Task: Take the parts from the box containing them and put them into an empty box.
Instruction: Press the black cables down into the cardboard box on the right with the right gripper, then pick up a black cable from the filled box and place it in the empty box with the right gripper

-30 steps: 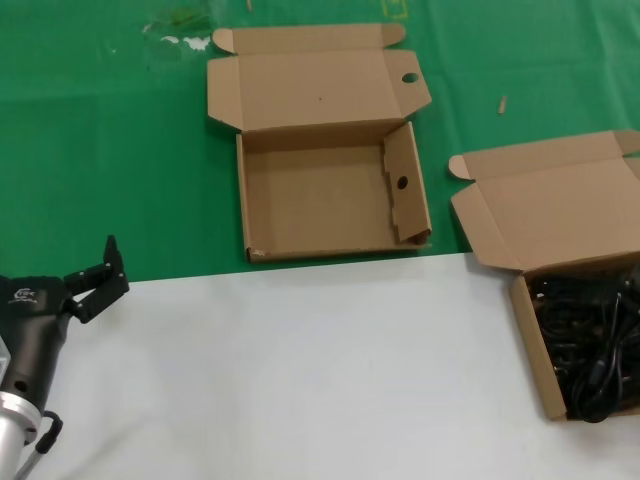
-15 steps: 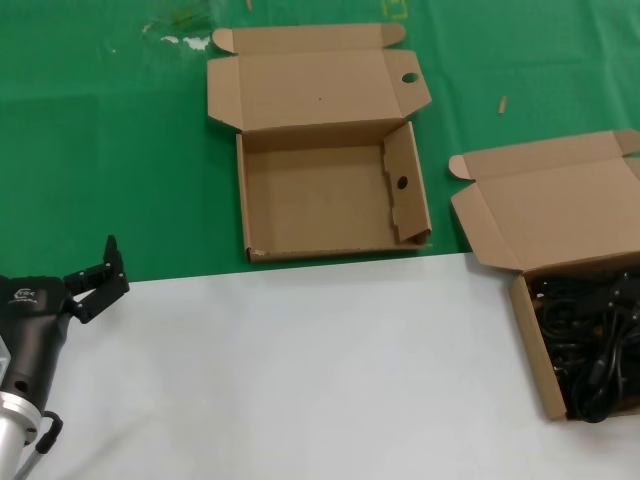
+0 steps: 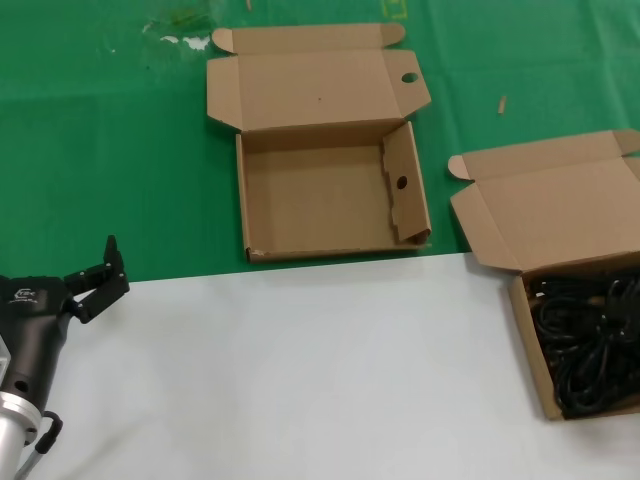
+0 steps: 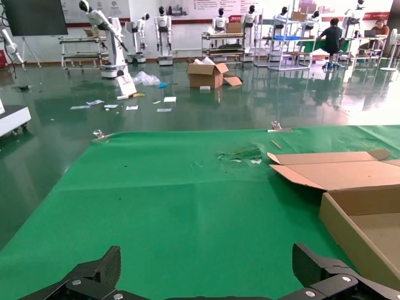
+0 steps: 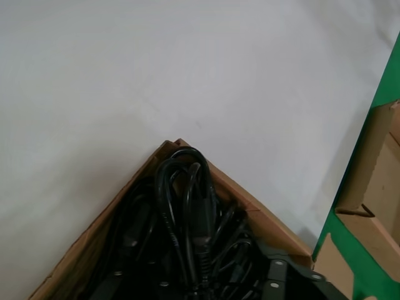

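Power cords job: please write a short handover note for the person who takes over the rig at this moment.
Left hand: open, empty, low at the robot's left, over the white surface.
Right hand: just above the cords at a corner of the full box; fingers at the right edge of the head view.
Full box: open, at the robot's right.
Empty box: open, on the green cloth, ahead at centre.
Done: no cord moved.
Left: all cords.
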